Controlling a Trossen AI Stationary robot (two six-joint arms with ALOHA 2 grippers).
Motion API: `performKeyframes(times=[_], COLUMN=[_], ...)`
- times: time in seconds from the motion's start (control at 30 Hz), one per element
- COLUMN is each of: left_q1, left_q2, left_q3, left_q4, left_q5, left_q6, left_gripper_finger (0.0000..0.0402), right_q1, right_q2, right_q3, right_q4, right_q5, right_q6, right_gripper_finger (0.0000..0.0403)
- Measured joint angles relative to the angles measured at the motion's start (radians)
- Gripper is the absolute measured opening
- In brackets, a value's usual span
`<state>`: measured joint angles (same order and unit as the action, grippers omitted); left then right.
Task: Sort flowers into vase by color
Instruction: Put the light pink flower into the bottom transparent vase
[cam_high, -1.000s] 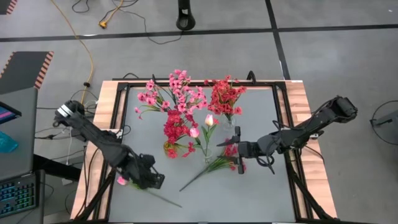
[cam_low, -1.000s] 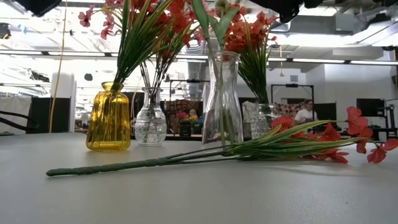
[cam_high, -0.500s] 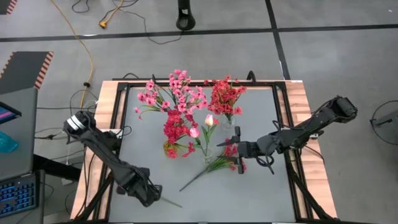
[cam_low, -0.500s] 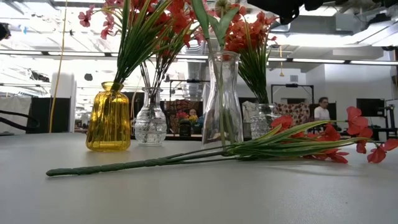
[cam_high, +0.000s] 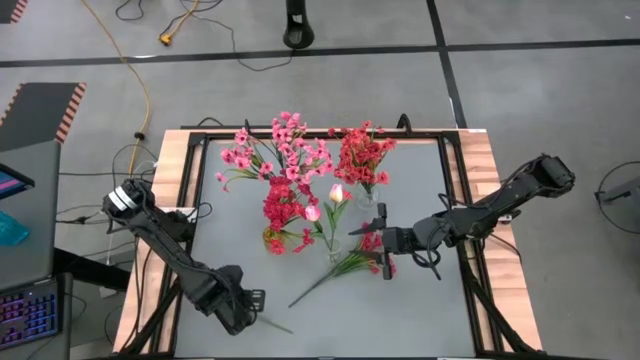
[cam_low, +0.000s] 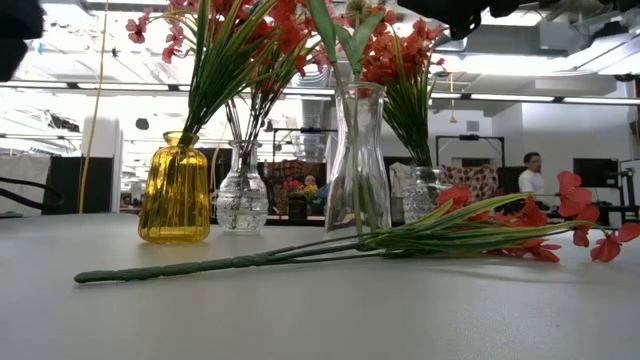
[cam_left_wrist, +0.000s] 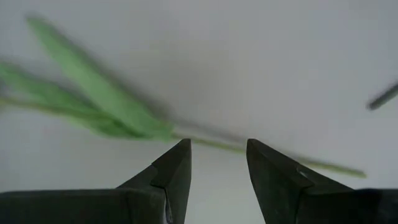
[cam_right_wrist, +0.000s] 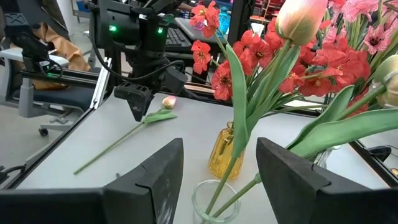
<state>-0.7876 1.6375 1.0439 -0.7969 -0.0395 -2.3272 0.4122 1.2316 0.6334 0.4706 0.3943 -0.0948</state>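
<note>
A pale pink tulip lies on the table at the near left, bud (cam_right_wrist: 168, 101) toward the left edge and stem (cam_high: 278, 326) running mostly to the right. My left gripper (cam_high: 243, 308) points down over it, open, its fingers (cam_left_wrist: 177, 163) lined up along the stem (cam_left_wrist: 214, 144) just past the leaves (cam_left_wrist: 106, 102). A red sprig (cam_high: 345, 265) lies flat at mid-table. My right gripper (cam_high: 386, 256) hangs level and open beside its blossoms. The yellow vase (cam_low: 175, 190) holds magenta flowers (cam_high: 284, 200). Other vases hold pink (cam_high: 285, 150), red (cam_high: 362, 155) and tulip (cam_high: 336, 194) flowers.
Three clear glass vases (cam_low: 242, 195) (cam_low: 358, 160) (cam_low: 425, 195) stand with the yellow one in a cluster at the table's middle and far side. The red sprig's stem (cam_low: 200, 267) reaches toward the near edge. Black frame rails (cam_high: 195, 200) line the table. People sit in the room beyond.
My left gripper has gone down and toward the table's near edge, rolling about its own axis, and now is low over the tulip's stem, covering the bud in the high view. It is still moving slowly. The flowers have not moved.
</note>
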Motion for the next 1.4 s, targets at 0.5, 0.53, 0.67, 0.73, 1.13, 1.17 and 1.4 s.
performKeyframes(times=[0.5, 0.53, 0.67, 0.73, 1.13, 1.17, 1.4], left_q1=[-0.029, -0.029, -0.025, -0.019, 0.011, 0.015, 0.047], left_q2=[0.0, 0.0, 0.001, 0.001, 0.001, 0.001, 0.001], left_q3=[-0.001, -0.005, -0.036, -0.056, -0.132, -0.14, -0.166], left_q4=[-0.013, -0.012, -0.008, 0.009, 0.063, 0.065, 0.071], left_q5=[0.111, 0.117, 0.122, 0.135, 0.163, 0.163, 0.103], left_q6=[-0.118, -0.12, -0.127, -0.129, -0.135, -0.135, -0.117], left_gripper_finger=[0.0142, 0.0142, 0.0142, 0.0142, 0.0142, 0.0142, 0.0142], right_q1=[0.0, 0.0, 0.0, 0.0, 0.0, 0.0, 0.0], right_q2=[0.0, 0.0, 0.0, 0.0, 0.0, 0.0, 0.0], right_q3=[0.0, 0.0, 0.0, 0.0, 0.0, 0.0, 0.0], right_q4=[0.0, 0.0, 0.0, 0.0, 0.0, 0.0, 0.0], right_q5=[-0.001, -0.001, -0.001, -0.001, -0.001, -0.001, -0.001], right_q6=[-0.003, -0.003, -0.003, -0.002, -0.002, -0.002, -0.001], right_gripper_finger=[0.023, 0.023, 0.023, 0.023, 0.023, 0.023, 0.023])
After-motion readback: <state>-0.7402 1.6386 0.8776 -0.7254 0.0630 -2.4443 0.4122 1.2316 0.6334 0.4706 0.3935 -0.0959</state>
